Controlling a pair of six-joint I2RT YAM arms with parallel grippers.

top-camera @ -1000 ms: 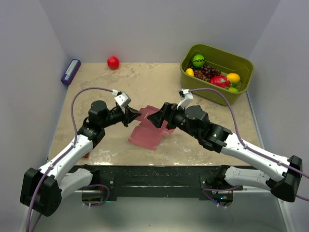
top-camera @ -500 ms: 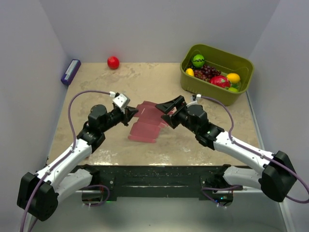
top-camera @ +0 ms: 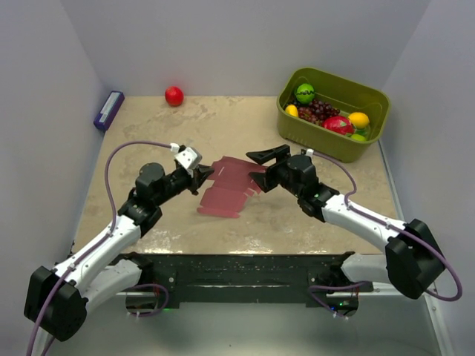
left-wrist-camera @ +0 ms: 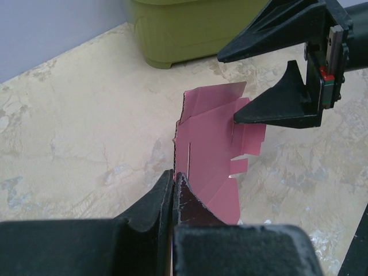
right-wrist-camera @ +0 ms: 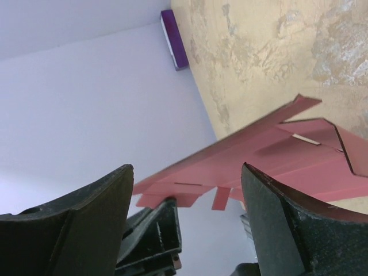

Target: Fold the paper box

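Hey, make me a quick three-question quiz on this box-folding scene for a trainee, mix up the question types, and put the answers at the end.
1. True or false: the left gripper is shut on an edge of the pink paper box.
2. Where is the red ball? A: between the right gripper's fingers. B: on the table, at the back. C: on top of the paper box.
3. Fill in: the jaws of the right gripper stand ____ at the box's far edge.

Key: 1 true; 2 B; 3 open.
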